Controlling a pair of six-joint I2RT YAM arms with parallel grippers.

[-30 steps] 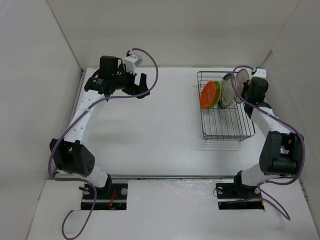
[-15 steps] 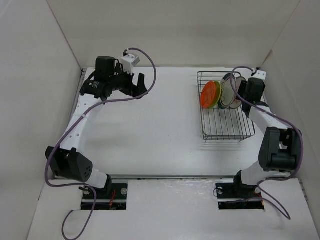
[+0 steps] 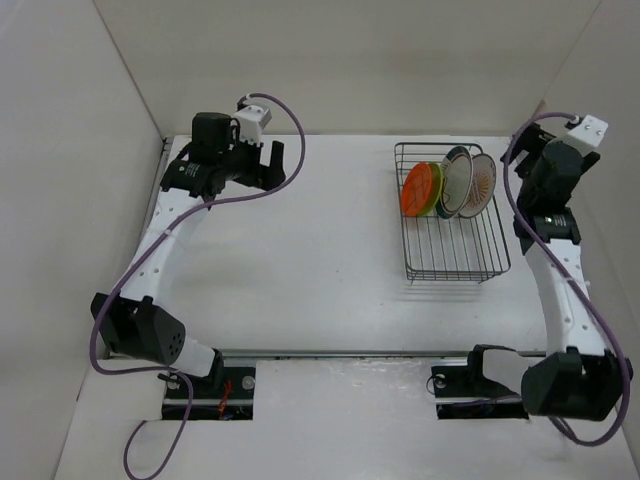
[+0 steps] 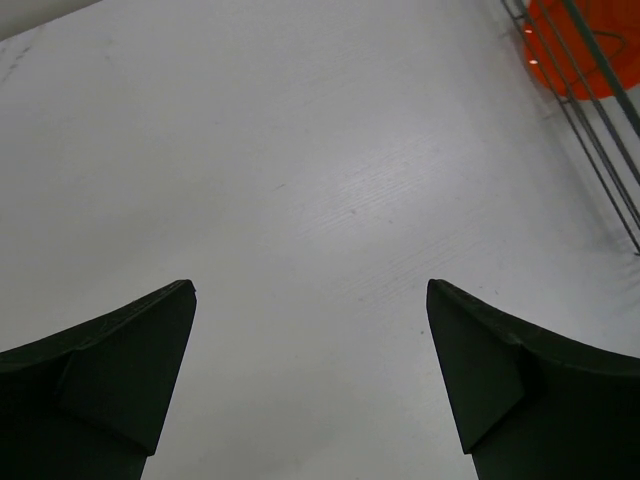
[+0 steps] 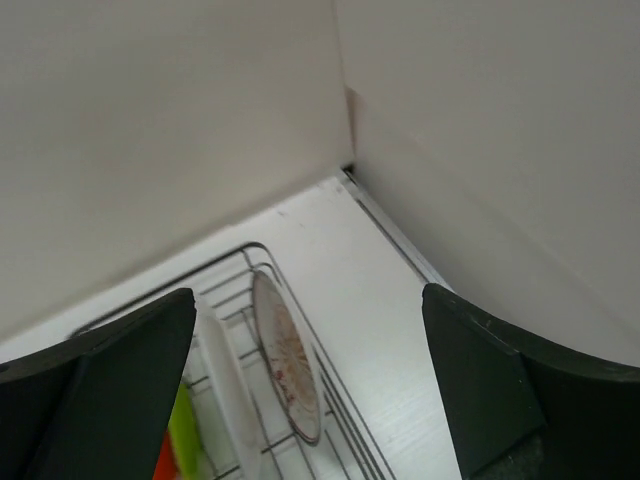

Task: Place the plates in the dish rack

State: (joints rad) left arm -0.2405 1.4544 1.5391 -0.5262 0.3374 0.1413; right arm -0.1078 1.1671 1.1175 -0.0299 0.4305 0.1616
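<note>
Plates: all four now stand on edge at the far end of the dish rack (image 3: 455, 250), and the right claw (image 5: 308, 330) has let go. A second ago it was down at the rack's far right corner, against the white plate with the orange sunburst (image 3: 479, 186). It has since lifted and swung out to the right, its jaws spread wide with nothing between them. The left claw (image 4: 310, 285), also spread and empty, has drawn back slightly and hangs over bare table (image 3: 300, 260), well apart from the rack.

With no plate left on the table in the overhead view, the loading looks finished; what remains is likely only for the arms to withdraw.

The plates lean together in a tight row: the orange plate (image 3: 420, 188) on the left, then the lime green plate (image 3: 437, 192), mostly hidden behind it. Next comes the white plate with the dark rim (image 3: 458, 180), with the sunburst plate nearest the right-hand wire. The rest of the rack, toward the arms, holds nothing.
</note>
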